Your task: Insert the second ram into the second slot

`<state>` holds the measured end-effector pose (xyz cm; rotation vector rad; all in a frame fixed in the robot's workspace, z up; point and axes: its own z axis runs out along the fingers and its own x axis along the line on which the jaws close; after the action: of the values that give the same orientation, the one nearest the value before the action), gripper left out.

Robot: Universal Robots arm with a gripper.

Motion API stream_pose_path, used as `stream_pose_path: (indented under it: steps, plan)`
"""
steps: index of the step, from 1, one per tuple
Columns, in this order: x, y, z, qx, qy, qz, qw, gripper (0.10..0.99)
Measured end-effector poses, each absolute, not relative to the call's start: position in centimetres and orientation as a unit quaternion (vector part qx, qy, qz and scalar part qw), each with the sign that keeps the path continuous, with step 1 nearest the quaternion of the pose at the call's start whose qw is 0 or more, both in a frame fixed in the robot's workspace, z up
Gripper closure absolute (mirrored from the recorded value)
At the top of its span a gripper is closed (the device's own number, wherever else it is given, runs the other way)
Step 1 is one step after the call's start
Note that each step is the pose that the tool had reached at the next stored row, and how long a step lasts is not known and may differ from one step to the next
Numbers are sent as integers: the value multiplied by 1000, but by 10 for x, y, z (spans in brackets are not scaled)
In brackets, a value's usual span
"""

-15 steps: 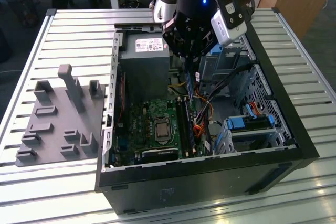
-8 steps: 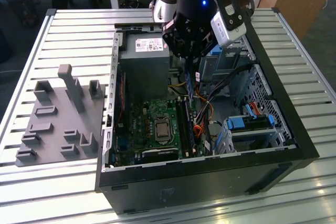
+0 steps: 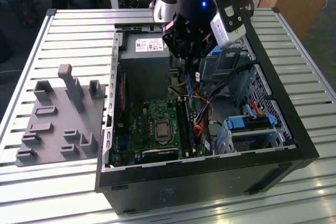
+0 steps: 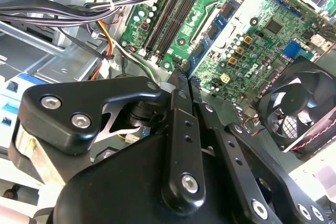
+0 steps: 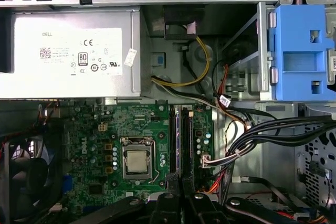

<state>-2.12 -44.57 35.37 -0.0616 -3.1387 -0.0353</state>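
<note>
Second ram (image 3: 187,84) upright, pinched between fingers (image 4: 178,121), above motherboard slots (image 5: 185,129)

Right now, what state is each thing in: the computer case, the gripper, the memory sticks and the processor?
computer case: lying flat, side open.
second memory stick: held by the gripper, not yet in a slot.
gripper: shut on the second memory stick, above the board.
first memory stick: seated in its slot.
processor: bare, no cooler on it.
</note>
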Motion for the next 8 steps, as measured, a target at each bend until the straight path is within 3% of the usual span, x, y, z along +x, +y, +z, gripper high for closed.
stream_pose_path:
  steps: [8]
  plan:
    - [-21,-447,351,-9,-1000,-11,1,949]
